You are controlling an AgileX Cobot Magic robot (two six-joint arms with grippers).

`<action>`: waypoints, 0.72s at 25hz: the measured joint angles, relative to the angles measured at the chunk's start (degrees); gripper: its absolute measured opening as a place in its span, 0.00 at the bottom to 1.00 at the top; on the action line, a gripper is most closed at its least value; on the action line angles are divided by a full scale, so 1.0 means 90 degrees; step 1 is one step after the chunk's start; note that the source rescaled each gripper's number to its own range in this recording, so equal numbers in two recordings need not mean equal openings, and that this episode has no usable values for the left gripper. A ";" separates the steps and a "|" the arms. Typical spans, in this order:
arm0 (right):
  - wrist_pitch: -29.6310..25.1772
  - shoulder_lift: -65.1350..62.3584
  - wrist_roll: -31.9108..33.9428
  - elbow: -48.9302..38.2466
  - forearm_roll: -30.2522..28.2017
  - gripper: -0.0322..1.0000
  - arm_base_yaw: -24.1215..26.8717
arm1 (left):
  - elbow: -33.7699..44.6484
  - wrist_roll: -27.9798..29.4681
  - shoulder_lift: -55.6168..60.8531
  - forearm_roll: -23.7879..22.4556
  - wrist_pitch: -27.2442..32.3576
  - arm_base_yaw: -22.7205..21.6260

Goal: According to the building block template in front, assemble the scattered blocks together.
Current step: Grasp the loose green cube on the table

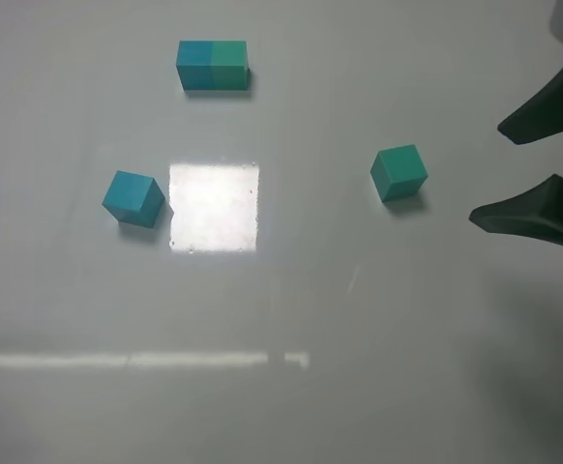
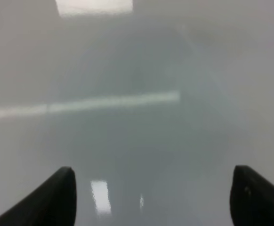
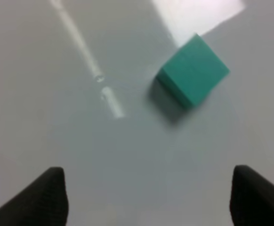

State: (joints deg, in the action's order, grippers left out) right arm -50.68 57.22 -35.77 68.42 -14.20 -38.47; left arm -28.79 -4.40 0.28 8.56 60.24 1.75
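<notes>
The template (image 1: 213, 66), a bar with a teal-blue left half and a green right half, lies at the back of the grey table. A loose teal-blue cube (image 1: 133, 198) sits at the left. A loose green cube (image 1: 399, 172) sits at the right and shows in the right wrist view (image 3: 193, 70). My right gripper (image 1: 531, 164) is open and empty at the right edge, a short way right of the green cube; its fingertips (image 3: 38, 197) frame bare table. My left gripper (image 2: 153, 197) is open over bare table and is out of the exterior view.
A bright square glare patch (image 1: 214, 207) lies on the glossy table between the two loose cubes. A thin light streak (image 1: 136, 361) runs across the front of the table.
</notes>
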 joint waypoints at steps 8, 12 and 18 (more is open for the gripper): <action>0.0362 0.1050 -0.1905 0.0566 -0.0059 1.00 -0.0248 | 0.0000 0.0000 0.0000 0.0000 0.0000 0.0000; 0.0370 0.1422 -0.2726 0.0893 -0.0059 1.00 -0.0260 | 0.0000 0.0000 0.0000 0.0000 0.0000 0.0000; 0.0370 0.1953 -0.3389 0.1473 -0.0150 1.00 -0.0254 | 0.0000 0.0000 0.0000 0.0000 0.0000 0.0000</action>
State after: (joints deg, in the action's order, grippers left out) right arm -47.35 74.79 -66.27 81.67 -15.55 -40.76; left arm -28.79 -4.40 0.28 8.56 60.24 1.75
